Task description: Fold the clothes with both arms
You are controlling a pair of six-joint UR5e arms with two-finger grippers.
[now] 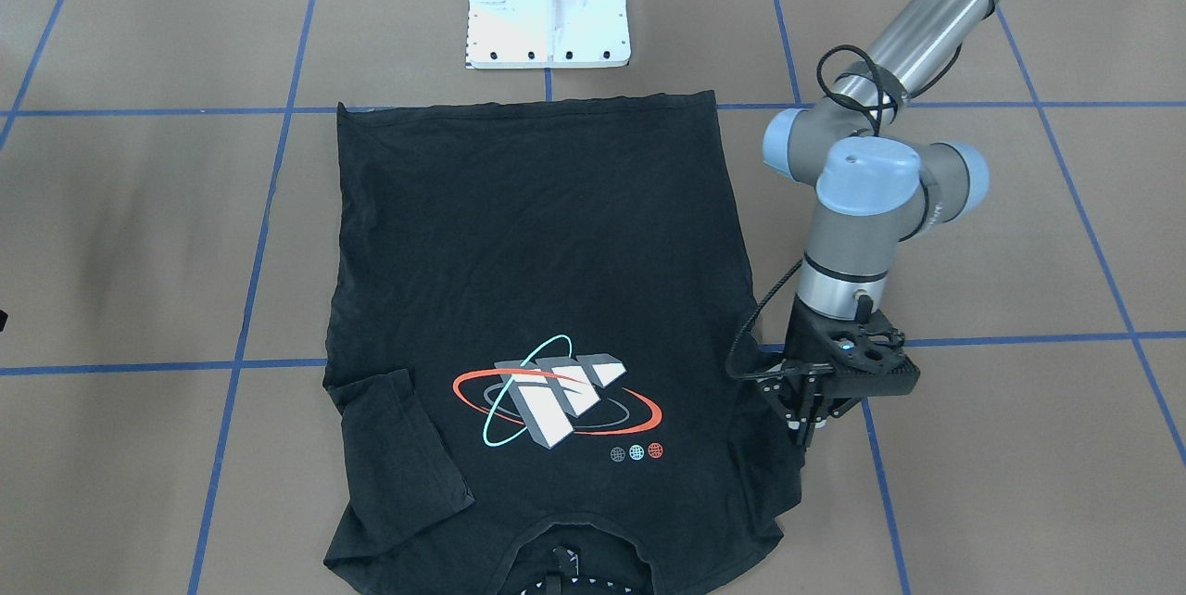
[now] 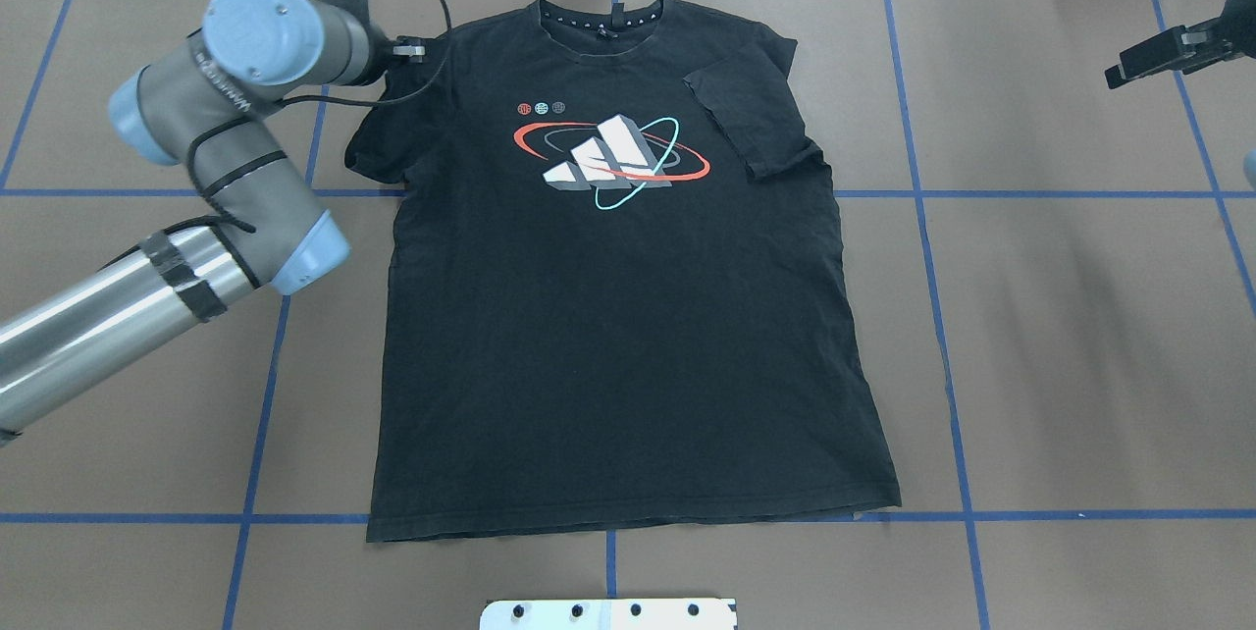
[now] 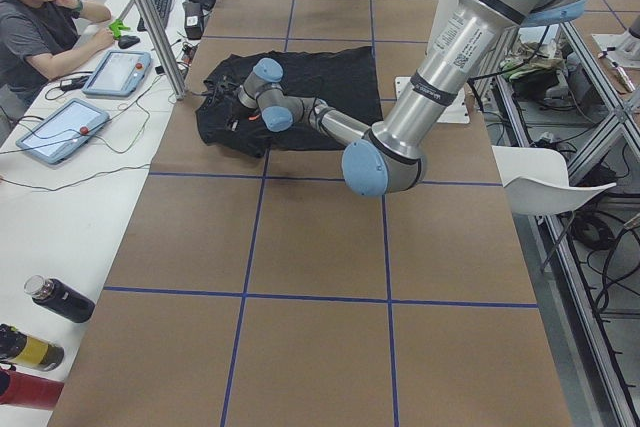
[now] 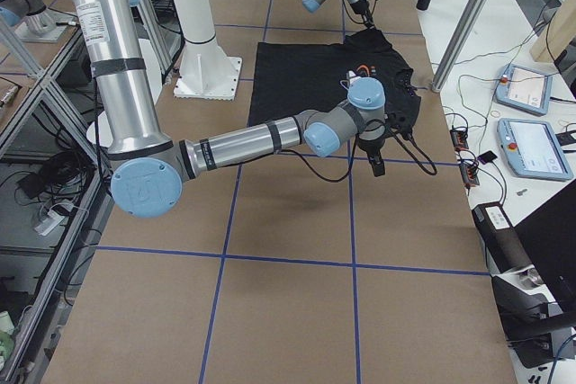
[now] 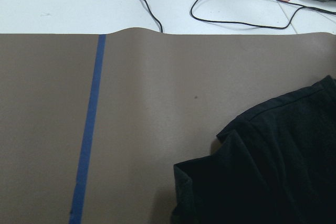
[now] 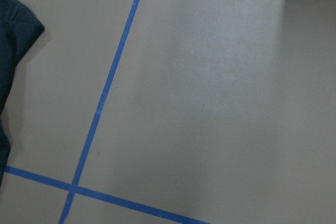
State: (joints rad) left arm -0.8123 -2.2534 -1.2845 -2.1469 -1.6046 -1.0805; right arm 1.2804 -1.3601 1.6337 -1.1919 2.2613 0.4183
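The clothes are one black T-shirt (image 1: 537, 234) (image 2: 628, 336), lying flat and face up with its graphic (image 2: 613, 154) showing and its collar at the far edge from the robot. One sleeve (image 2: 746, 120) is folded in over the chest. The other sleeve (image 2: 378, 134) is being lifted and folded in. My left gripper (image 1: 808, 433) hangs just above and beside that sleeve, fingers close together with its fabric between them. My right gripper (image 2: 1124, 71) is far off to the side, away from the shirt, and whether it is open or shut is unclear. Neither wrist view shows fingers.
The white bolted pedestal (image 1: 547, 11) stands just behind the shirt's hem. Blue tape lines (image 2: 922, 218) grid the brown table. A person (image 3: 40, 27) sits at a white side table with tablets (image 4: 522, 87) and cables. Bottles (image 3: 55, 297) lie nearby.
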